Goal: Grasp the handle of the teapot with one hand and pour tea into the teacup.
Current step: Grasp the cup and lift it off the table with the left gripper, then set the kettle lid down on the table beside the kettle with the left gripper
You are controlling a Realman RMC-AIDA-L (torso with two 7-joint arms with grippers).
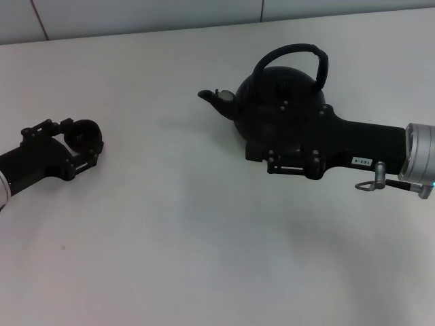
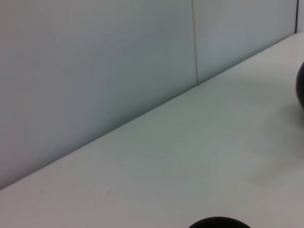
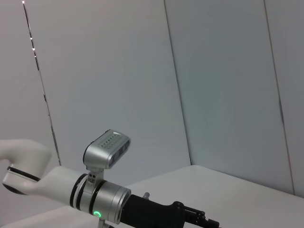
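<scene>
The black teapot (image 1: 272, 95) stands right of centre in the head view, its spout pointing left. Its arched handle (image 1: 299, 49) rises free above it. My right gripper (image 1: 272, 146) reaches in from the right and lies across the front of the pot's lower body, below the handle; its fingers merge with the black pot. My left gripper (image 1: 81, 144) is at the far left, closed around the small dark teacup (image 1: 85, 134), well apart from the spout. In the left wrist view the cup's rim (image 2: 218, 222) and the teapot's edge (image 2: 300, 88) show.
The white table (image 1: 204, 238) runs back to a pale wall (image 1: 136, 17). The right wrist view shows the wall panels and my left arm (image 3: 104, 199) with a green light.
</scene>
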